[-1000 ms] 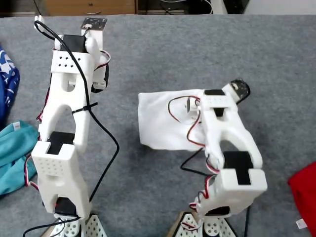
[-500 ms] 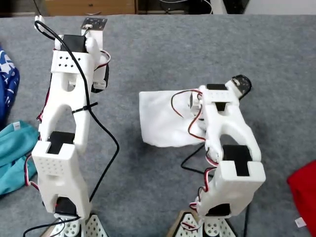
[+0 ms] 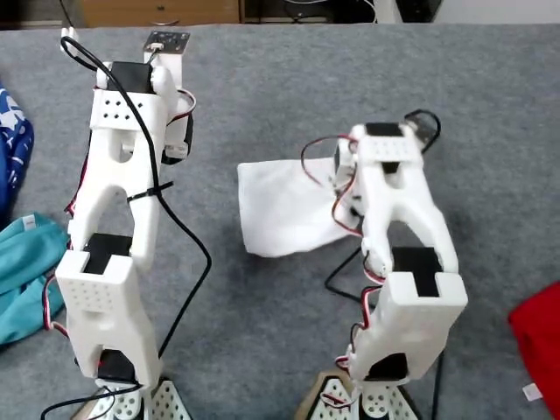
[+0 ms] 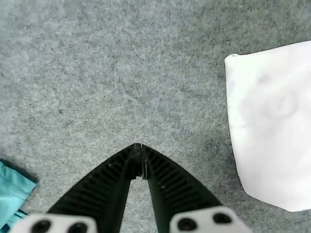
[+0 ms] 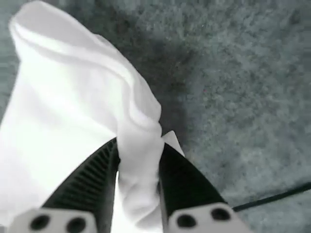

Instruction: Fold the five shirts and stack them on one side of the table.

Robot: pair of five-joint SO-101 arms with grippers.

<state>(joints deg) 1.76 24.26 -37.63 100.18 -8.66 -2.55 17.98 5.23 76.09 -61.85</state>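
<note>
At the middle of the grey table [image 3: 289, 79], the white shirt [image 3: 280, 210] is lying folded and smooth, one edge bunching upward where the right gripper [image 5: 139, 145] is pinching it; the left gripper [image 4: 140, 149] is hanging closed, empty.

Under me spreads a grey felt surface [image 3: 262, 79], nubbly and plain all over. Just past its far edge I see a wooden cabinet [image 3: 162, 11] toward the left, a tangle of dark cables [image 3: 332, 10] beside it near the middle, and a pale panel [image 3: 494, 10] beyond the far right corner.
</note>
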